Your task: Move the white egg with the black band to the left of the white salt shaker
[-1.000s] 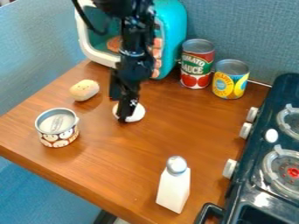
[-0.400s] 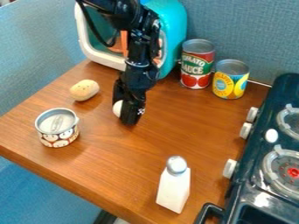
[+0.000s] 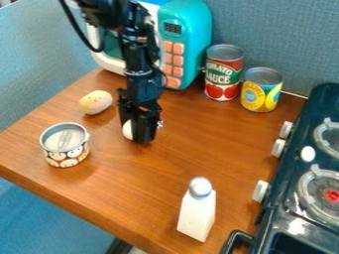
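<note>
Since the last frame, your arm's upper part has swung toward the view's left; gripper (image 3: 141,138) has shifted slightly down. White rounded object (image 3: 127,130) now shows at its left side: smooth, plain, mostly hidden behind it. Can't tell if you're spread or pinching. Object's on the wooden table (image 3: 192,149), in from the upper-left edge, speckled tan oval piece (image 3: 96,102) between object and edge.

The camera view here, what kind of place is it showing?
Probably a toy kitchen set up for a robot: a teal toy microwave, a stove with burners and knobs, and food cans on a wooden counter.
</note>
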You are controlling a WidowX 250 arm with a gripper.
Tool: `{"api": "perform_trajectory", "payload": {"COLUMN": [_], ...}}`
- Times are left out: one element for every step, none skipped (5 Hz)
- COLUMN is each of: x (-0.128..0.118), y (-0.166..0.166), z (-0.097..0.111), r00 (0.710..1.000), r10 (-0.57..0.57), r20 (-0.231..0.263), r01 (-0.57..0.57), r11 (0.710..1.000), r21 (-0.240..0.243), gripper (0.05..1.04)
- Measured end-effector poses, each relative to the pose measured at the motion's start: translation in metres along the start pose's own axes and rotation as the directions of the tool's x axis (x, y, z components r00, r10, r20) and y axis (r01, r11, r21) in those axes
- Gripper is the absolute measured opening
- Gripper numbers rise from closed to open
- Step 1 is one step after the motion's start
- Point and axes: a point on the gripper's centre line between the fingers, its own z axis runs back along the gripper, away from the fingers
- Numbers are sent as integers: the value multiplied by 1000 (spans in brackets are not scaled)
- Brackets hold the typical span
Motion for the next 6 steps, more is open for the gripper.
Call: {"api": "perform_trajectory", "payload": {"x": [-3,-19,-35,-46,-48,-49], "y": [-9,-17,-38,-60,-75,-92], "z": [13,29,28,14,-4,-16], "r00": [986,960,947,946,951,961], "r10": [151,269,318,321,303,259], "r20": [66,73,44,-32,-66,-93], "r01": [-146,-265,-317,-319,-298,-252], "r11": [987,962,948,946,952,964], "r21": [-74,-61,-27,59,74,81], "gripper": [713,713,713,713,713,713]}}
